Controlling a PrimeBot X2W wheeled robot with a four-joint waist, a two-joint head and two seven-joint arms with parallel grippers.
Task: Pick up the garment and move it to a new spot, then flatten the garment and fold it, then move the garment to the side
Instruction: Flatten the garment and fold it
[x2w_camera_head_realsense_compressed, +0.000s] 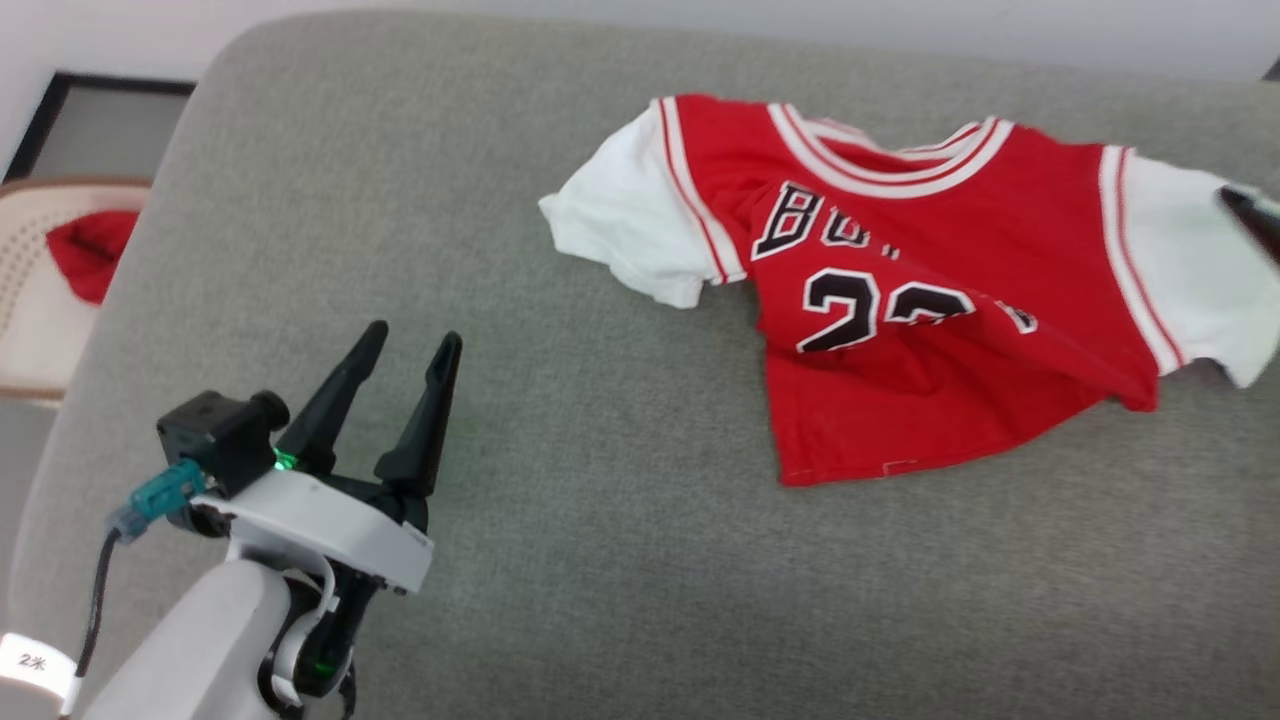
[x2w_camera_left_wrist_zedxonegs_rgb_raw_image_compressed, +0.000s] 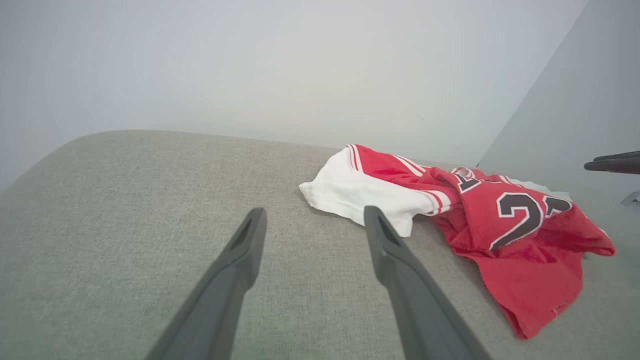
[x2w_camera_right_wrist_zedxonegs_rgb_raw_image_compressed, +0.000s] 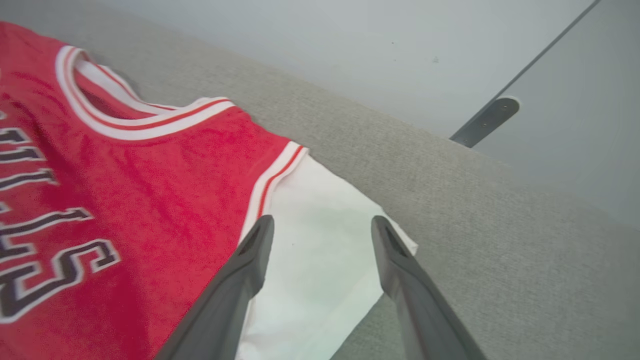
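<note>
The rumpled red-and-white garment (x2w_camera_head_realsense_compressed: 950, 250) lies on the grey cushion (x2w_camera_head_realsense_compressed: 600, 560), its 23 creased; the left pincer (x2w_camera_head_realsense_compressed: 415, 332) gapes well aside, the right pincer (x2w_camera_right_wrist_zedxonegs_rgb_raw_image_compressed: 322, 222) gapes over a white sleeve (x2w_camera_right_wrist_zedxonegs_rgb_raw_image_compressed: 325, 195).

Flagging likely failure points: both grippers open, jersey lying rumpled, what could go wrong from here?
1. The right gripper is open over the white sleeve alone; a pinch there might lift the garment lopsided and bunch it.
2. A fold crosses the 23; it could get pressed in during flattening.
3. The left gripper hangs over bare grey surface, well apart from the other sleeve, so a two-handed spread may lag.
</note>
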